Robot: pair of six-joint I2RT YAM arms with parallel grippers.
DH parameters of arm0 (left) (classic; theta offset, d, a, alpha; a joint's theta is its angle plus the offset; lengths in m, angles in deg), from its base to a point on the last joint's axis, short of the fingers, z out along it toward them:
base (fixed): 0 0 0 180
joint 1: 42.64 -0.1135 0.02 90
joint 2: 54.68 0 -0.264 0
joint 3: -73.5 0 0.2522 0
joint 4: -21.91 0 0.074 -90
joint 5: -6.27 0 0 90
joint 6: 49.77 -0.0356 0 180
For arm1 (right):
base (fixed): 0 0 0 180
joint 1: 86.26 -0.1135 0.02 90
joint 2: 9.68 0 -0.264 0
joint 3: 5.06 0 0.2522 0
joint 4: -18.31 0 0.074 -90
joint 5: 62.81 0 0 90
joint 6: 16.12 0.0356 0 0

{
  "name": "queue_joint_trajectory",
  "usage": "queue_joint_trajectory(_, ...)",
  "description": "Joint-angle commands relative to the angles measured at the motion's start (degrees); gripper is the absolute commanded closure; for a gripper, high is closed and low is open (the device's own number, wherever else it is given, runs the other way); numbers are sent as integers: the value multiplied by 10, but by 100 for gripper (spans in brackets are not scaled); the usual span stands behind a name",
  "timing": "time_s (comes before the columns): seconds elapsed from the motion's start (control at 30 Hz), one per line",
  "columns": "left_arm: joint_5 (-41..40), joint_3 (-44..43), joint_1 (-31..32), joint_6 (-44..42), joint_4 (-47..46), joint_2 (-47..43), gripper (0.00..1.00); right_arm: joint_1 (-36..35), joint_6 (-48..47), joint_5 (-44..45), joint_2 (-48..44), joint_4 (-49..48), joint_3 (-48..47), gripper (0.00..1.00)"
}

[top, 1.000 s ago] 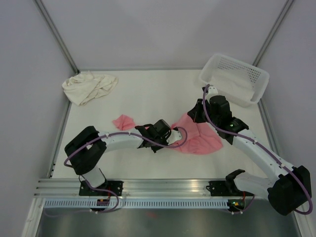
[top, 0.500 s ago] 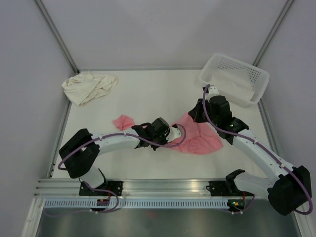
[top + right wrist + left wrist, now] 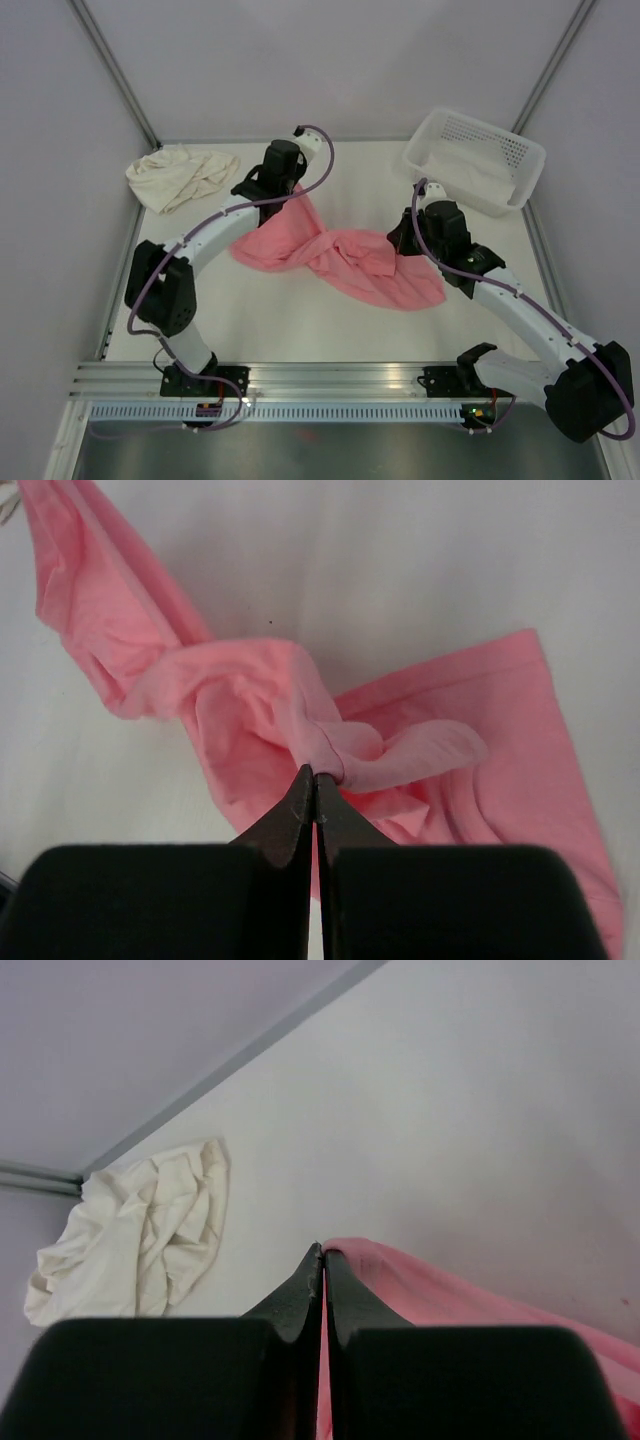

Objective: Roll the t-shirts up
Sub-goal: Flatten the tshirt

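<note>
The salmon-pink t-shirt [image 3: 345, 258] lies stretched across the table's middle, twisted and bunched. My left gripper [image 3: 297, 188] is shut on one edge of it [image 3: 420, 1290] and holds that edge up at the far left. My right gripper [image 3: 402, 240] is shut on a fold of the same shirt [image 3: 250, 700] at its right side. The cream t-shirt [image 3: 180, 175] lies crumpled at the far left corner and also shows in the left wrist view [image 3: 130, 1235].
A white perforated plastic basket [image 3: 476, 160] stands at the far right corner. The table's metal frame runs along the left, back and right edges.
My left arm has swung from the table's middle to the far left, pulling the pink shirt out long. My right gripper has stayed near the shirt's right side.
</note>
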Motion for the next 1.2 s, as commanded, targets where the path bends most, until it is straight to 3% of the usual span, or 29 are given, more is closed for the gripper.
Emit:
queue_joint_trajectory(0.0, -86, -47, -11, -33, -57, 97, 98, 1, -2, 9, -18, -1, 0, 100)
queue_joint_trajectory(0.27, -54, -129, -44, -26, -58, 201, 98, 1, 5, -8, -28, -10, 15, 100)
queue_joint_trajectory(0.3, -54, -134, -46, -26, -52, 216, 93, 1, 6, -8, -29, -10, 16, 100)
queue_joint_trajectory(0.33, -54, -140, -50, -25, -46, 221, 85, 1, 6, -8, -29, -11, 17, 100)
queue_joint_trajectory(0.37, -54, -149, -53, -24, -39, 227, 58, 1, 6, -8, -28, -10, 16, 100)
queue_joint_trajectory(0.4, -52, -151, -58, -21, -28, 225, 44, 0, 6, -9, -28, -10, 18, 100)
queue_joint_trajectory(0.57, -18, -129, -67, -14, 23, 148, 17, 1, 3, -6, -26, -13, 20, 100)
queue_joint_trajectory(0.7, -13, -81, -92, 14, 99, 86, 21, 1, -4, 2, -29, -11, 21, 100)
queue_joint_trajectory(0.87, 7, 52, -128, 37, 104, 53, 41, 1, -9, 2, -24, -19, 20, 100)
queue_joint_trajectory(0.97, 53, 70, -185, 69, 109, 62, 53, 1, -13, -1, -16, -19, 16, 100)
queue_joint_trajectory(1.17, 85, 66, -253, 85, 111, 91, 50, 1, -16, -3, -15, -19, 20, 100)
